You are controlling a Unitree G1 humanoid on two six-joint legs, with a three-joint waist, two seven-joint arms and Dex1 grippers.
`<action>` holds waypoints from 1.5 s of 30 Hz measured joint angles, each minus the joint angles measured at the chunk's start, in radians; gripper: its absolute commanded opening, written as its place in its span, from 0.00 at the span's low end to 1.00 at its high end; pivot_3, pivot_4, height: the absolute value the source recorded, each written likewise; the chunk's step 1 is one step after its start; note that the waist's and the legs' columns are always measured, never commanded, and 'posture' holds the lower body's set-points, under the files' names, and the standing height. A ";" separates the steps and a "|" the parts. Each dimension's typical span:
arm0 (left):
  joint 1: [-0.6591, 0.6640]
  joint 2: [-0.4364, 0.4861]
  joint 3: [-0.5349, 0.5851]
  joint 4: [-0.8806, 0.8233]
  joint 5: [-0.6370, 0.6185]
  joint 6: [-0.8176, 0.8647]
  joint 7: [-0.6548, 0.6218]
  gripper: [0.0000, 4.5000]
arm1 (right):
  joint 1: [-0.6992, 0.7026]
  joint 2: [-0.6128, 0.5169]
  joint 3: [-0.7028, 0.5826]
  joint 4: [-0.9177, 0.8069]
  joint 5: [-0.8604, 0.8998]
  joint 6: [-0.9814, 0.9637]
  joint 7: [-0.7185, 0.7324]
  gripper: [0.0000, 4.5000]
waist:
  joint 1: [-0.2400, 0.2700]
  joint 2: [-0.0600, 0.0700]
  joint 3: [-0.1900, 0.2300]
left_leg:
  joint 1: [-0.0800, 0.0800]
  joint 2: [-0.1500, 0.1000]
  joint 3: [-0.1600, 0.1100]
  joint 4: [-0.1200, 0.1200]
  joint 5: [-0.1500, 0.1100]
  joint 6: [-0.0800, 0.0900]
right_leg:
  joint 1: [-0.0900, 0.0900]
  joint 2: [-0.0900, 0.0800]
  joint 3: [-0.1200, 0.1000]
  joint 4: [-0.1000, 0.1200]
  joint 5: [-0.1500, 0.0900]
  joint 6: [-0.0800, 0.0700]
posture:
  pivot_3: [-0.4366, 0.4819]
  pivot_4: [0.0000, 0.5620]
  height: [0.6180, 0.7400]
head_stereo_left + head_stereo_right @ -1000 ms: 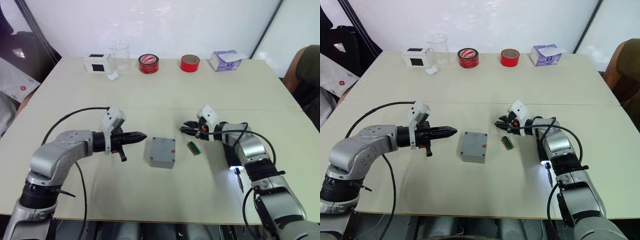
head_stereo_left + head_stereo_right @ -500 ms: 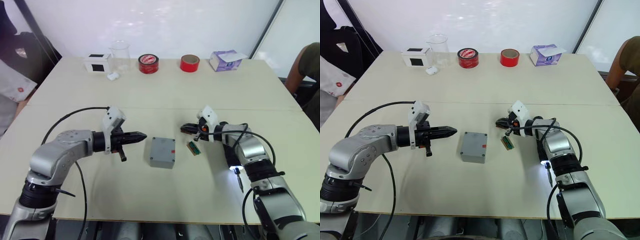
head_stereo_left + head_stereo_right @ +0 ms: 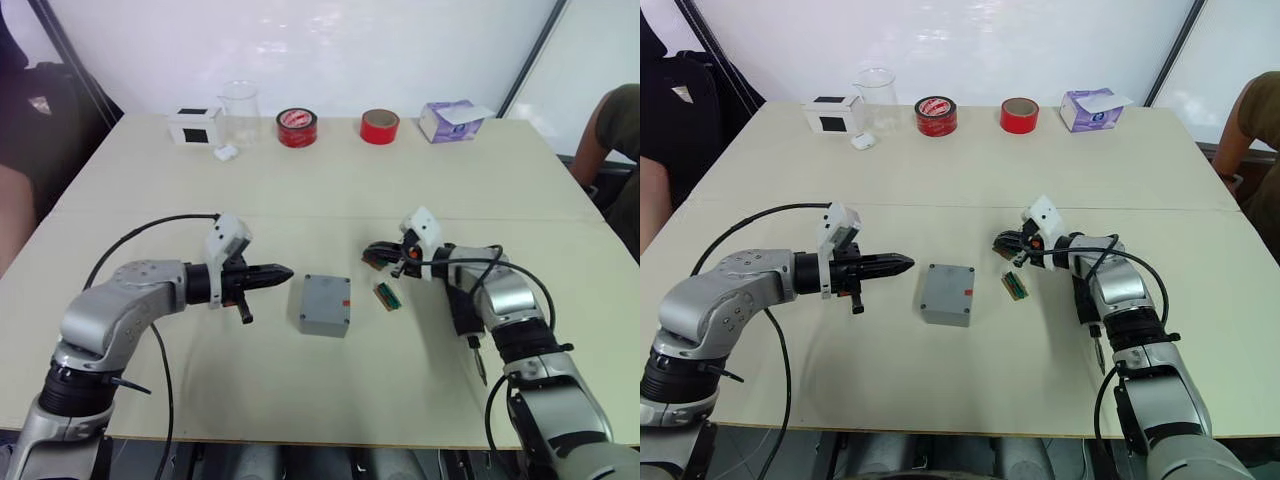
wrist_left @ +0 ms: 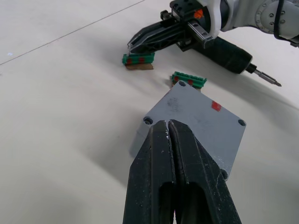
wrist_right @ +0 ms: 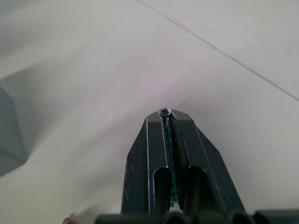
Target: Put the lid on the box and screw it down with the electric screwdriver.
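The small square grey box (image 3: 325,305) is seen near the middle of the beige table (image 3: 330,190), with the flat grey lid (image 4: 198,116) already seated on top, a small red mark near one edge. The left gripper (image 3: 283,271) is held just beside the box, on the robot's left of it, its two black fingers pressed together on nothing. On the other side of the box, the right gripper (image 3: 372,253) is closed on a screw, just above a small green strip with red dots (image 4: 138,59); a tiny dark screw head (image 5: 164,112) is seen at its fingertips. A second green strip (image 3: 387,296) lies between box and right arm. The dark pen-shaped electric screwdriver (image 4: 231,53) lies beyond that.
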 measured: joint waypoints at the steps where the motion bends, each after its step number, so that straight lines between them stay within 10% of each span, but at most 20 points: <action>1: 0.000 -0.001 0.000 0.001 0.000 -0.001 -0.001 0.00 | -0.001 0.000 0.000 -0.009 0.005 0.004 0.005 0.02 | 0.000 0.000 0.000 | 0.000 0.000 0.000 0.000 0.000 0.000 | 0.000 0.000 0.000 0.000 0.000 0.000 | 0.48 0.27 1.00; 11: 0.012 0.002 0.000 0.006 -0.008 -0.011 -0.006 0.00 | -0.003 -0.008 -0.023 -0.070 0.029 0.052 0.010 0.02 | 0.000 0.000 0.000 | 0.000 0.000 0.000 0.000 0.000 0.000 | 0.000 0.000 0.000 0.000 0.000 0.000 | 0.48 0.27 1.00; 23: 0.046 0.092 -0.006 -0.052 -0.032 -0.003 -0.078 0.00 | 0.260 -0.093 -0.054 -0.772 0.245 0.407 -0.036 0.02 | 0.003 0.000 0.000 | 0.000 0.000 -0.001 -0.002 0.000 0.000 | 0.000 0.000 -0.001 0.000 -0.001 -0.001 | 0.48 0.27 1.00; 45: 0.032 0.052 -0.038 -0.037 -0.006 -0.021 -0.056 0.00 | 0.278 -0.092 0.004 -0.740 0.209 0.388 -0.103 0.02 | 0.002 0.000 0.000 | 0.000 0.000 -0.001 -0.002 0.000 0.000 | 0.000 0.001 -0.001 -0.001 -0.001 -0.001 | 0.48 0.27 1.00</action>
